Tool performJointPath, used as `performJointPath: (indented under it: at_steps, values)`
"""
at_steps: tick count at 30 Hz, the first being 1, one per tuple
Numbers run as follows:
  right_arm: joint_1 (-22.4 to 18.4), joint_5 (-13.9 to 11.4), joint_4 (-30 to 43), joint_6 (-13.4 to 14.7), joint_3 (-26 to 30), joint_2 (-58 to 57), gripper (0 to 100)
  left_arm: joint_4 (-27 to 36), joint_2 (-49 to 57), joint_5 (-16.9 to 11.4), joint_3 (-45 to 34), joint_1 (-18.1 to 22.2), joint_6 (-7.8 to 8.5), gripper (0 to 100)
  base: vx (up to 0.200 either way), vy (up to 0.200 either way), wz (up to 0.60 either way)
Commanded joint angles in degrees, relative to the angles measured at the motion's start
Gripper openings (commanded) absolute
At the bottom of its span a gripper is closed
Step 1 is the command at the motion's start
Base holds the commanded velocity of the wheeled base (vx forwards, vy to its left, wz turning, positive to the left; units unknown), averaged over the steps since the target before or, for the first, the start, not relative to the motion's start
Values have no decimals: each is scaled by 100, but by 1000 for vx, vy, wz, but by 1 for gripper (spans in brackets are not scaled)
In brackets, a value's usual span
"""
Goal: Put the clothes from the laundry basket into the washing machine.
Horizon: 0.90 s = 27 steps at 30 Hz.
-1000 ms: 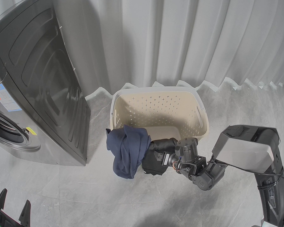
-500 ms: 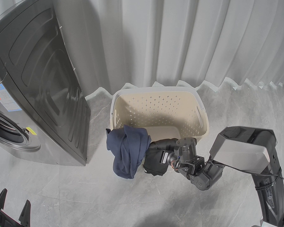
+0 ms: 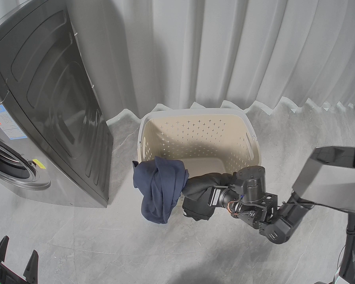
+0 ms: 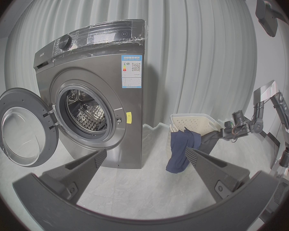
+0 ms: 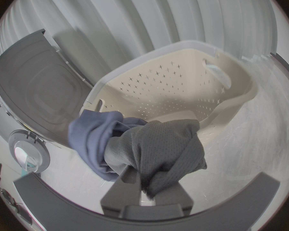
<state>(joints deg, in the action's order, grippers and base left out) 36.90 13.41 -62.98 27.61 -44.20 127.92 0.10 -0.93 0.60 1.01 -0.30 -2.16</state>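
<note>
A cream laundry basket (image 3: 225, 113) stands on the floor in front of the curtain. A navy garment (image 3: 159, 188) hangs over its near left rim. Beside it, my right gripper (image 3: 213, 196) is shut on a dark grey garment (image 3: 197, 186), held above the floor at the basket's near edge. The right wrist view has the grey mesh cloth (image 5: 163, 151) bunched between the fingers (image 5: 125, 190), touching the navy garment (image 5: 90, 135). The washing machine (image 4: 96, 90) stands to the left, its door (image 4: 22, 125) swung open and drum (image 4: 86, 111) exposed. My left gripper (image 3: 14, 257) is low at the near left, open and holding nothing.
White curtains (image 3: 225, 40) close off the back. The washing machine's grey side panel (image 3: 55, 99) stands close to the basket's left. Bare grey floor (image 3: 106, 241) stretches between the machine, the basket and me.
My right arm has risen a little, its gripper now shut on the grey garment. The grey cloth now stretches out from beside the navy garment, which stayed on the rim.
</note>
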Motion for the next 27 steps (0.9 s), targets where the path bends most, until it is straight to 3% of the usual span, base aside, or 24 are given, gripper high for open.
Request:
performJointPath:
  at_steps: [1,2,5,8,11,14,16,27]
  values:
    - [379,-67,-39,-28,1397,-2043,0,-1,84,2,-84,4,5,100,0,0,0]
    - [397,-75,-39,-28,1450,-2139,0,-1,84,2,-84,4,5,100,0,0,0]
    - [660,-444,-83,-1,2091,-3150,0,-1,84,2,-84,-5,14,100,0,0,0]
    - [625,-743,-189,-19,2381,-3792,0,-1,84,2,-84,4,31,100,0,0,0]
    - [608,-743,-233,-81,2434,-4073,0,-1,84,2,-84,-5,31,100,0,0,0]
    - [617,-787,-189,-388,2434,-4380,0,-10,84,2,-84,4,40,100,0,0,0]
    - [617,-796,-250,-845,2443,-4451,0,-10,84,2,-84,4,40,100,0,0,0]
    - [713,-831,-250,-1126,2452,-4565,0,-10,84,-16,-92,4,58,100,0,0,0]
